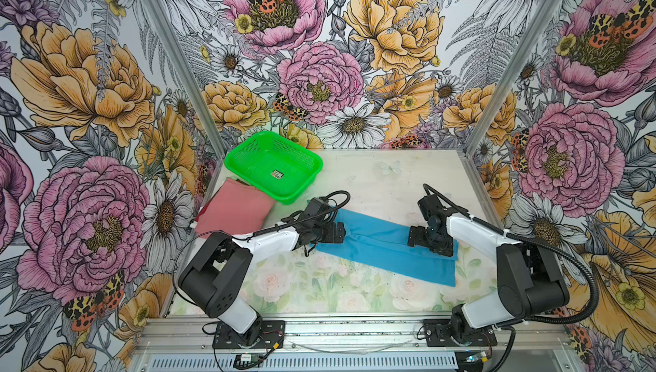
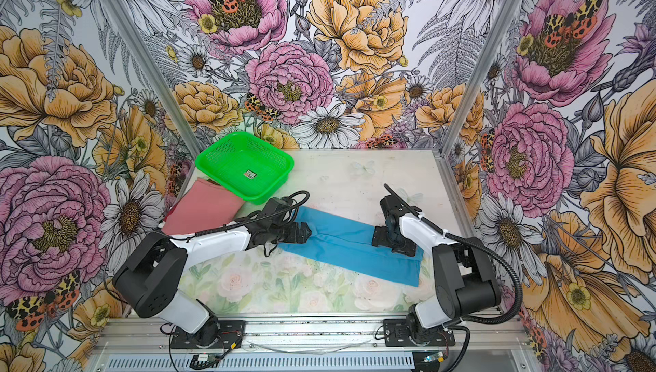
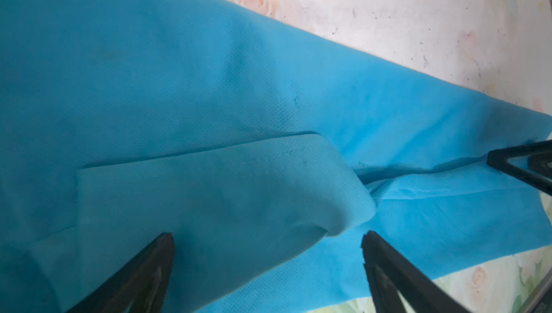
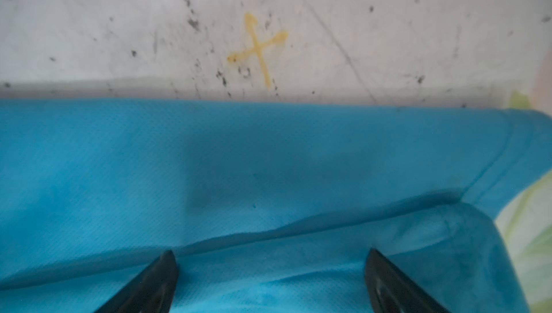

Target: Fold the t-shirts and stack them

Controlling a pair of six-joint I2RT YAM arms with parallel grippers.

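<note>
While blue t-shirt [image 1: 385,247] lies as long narrow folded strip across middle of bench [image 1: 390,182], left fingers [image 3: 140,275] and right fingers [image 4: 149,284] stand wide open over its two ends, gripping nothing. Red-pink t-shirt [image 1: 234,210] folded, far left, against green basket [image 1: 255,153]. Step: lengthwise folds judged done. Next: grasp one end, fold across, stack on red-pink.

tee 1 [image 1: 383,246] sky-blue | tee 2 [image 1: 234,210] red-pink | basket [image 1: 259,161] green | walls [image 1: 390,33] floral
</note>
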